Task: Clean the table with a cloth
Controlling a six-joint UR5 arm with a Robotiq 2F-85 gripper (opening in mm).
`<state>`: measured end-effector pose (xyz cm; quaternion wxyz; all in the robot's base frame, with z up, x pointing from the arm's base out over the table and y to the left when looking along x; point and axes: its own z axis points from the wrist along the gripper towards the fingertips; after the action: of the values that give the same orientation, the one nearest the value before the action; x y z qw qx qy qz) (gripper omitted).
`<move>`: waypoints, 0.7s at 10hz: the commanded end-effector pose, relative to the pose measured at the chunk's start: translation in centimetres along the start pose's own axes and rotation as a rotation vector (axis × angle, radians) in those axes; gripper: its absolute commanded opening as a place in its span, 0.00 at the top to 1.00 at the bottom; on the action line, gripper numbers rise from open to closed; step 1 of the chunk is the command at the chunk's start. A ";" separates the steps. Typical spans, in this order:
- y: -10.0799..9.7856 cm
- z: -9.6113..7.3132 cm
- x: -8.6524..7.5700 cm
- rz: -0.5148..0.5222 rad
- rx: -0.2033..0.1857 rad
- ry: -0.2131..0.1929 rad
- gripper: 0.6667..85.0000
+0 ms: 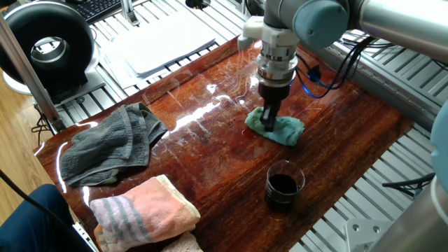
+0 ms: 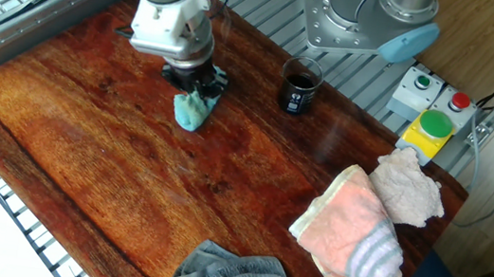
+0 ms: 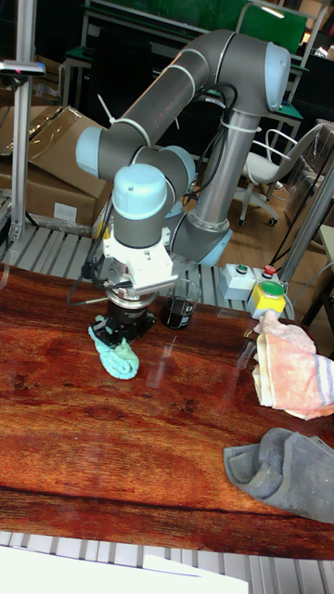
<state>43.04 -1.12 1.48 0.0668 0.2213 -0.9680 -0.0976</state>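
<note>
Here we had the tool of our grey arm pressed down on the small teal-green terry cloth, its two fingers clamped narrowly on a pinch of the fabric. In one fixed view the cloth lay right of centre in the frame, flat on the glossy reddish-brown wood-grain table; in the tall fixed view it sat at left centre, bunched under the tool.

We judged the wiping to be under way but far from done. The cloth touched only a small patch of the table, and most of the surface lay outside it. We could not tell from the glare which parts were already clean; a small dark mark showed just left of the cloth.

A glass cup of dark liquid stood near the lower right of that view, apart from the cloth, and we would mind it in sweeping that way.
</note>
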 end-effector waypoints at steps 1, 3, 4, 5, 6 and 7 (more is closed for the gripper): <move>2.1 -0.2 -0.6 0.048 -0.068 -0.012 0.99; 3.6 -0.6 -1.1 0.094 -0.123 -0.016 0.99; 4.0 -0.8 -1.4 0.109 -0.138 -0.017 0.99; 4.9 -0.7 -1.8 0.129 -0.154 -0.022 0.99; 5.7 -0.4 -2.3 0.159 -0.143 -0.027 0.99; 6.3 -0.1 -2.8 0.180 -0.148 -0.032 0.99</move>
<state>42.65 3.44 2.51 0.0782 0.1571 -0.9728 -0.1515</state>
